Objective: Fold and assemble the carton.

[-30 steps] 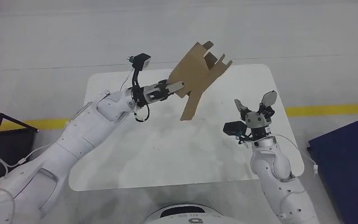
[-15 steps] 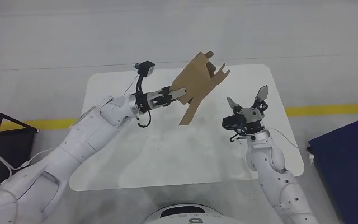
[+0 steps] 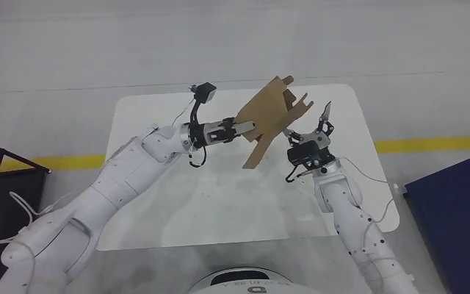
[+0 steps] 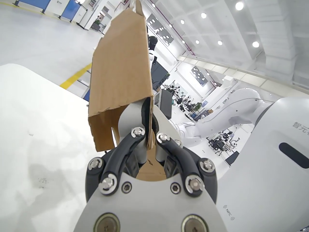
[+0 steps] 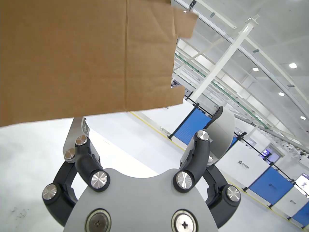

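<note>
With the left gripper (image 3: 239, 130) (image 4: 147, 121), pinching one edge of the partly opened brown cardboard carton (image 3: 270, 110) (image 4: 120, 68) (image 5: 84, 49), held tilted in the air over the far half of the rounded white table (image 3: 183, 213). With the right gripper (image 3: 307, 125) (image 5: 149, 126), spread wide just beside the carton's lower edge; impossible to tell whether touching it.

Likely to go wrong: buckling or tearing at the single pinched edge under a sideways push, slipping out of that pinch, or snagging a finger on the notched flaps at the far end.

Plenty of bare tabletop below and toward the near edge for swinging down. Less toward the far edge, lying close under the notched flaps.
</note>
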### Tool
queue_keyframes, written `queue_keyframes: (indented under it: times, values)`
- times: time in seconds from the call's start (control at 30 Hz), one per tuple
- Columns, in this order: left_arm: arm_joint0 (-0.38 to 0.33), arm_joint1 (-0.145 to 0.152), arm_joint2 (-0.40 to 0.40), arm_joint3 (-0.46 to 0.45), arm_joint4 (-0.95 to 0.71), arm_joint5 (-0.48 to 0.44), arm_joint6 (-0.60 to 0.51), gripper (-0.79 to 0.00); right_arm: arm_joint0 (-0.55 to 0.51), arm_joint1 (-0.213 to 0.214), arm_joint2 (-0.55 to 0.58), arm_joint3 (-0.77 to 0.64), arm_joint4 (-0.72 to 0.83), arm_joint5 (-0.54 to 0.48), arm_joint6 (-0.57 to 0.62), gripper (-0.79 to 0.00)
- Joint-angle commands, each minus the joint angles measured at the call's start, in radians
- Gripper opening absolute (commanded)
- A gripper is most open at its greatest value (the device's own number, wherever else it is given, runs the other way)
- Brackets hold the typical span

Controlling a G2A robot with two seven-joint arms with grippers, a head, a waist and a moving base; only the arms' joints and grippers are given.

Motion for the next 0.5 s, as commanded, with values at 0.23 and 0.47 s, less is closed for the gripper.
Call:
queue_keyframes:
  times: [0.23,0.47]
  values:
    - [0.007,-0.034,0.0,0.035,0.034,-0.002,-0.004,-0.785,-0.024,-0.003,-0.02,-0.056,-0.008,-0.024,0.0,0.0]
    - [0.028,-0.049,0.003,0.048,-0.02,-0.004,-0.059,-0.785,-0.023,-0.007,-0.02,-0.059,0.0,-0.016,0.013,0.0]
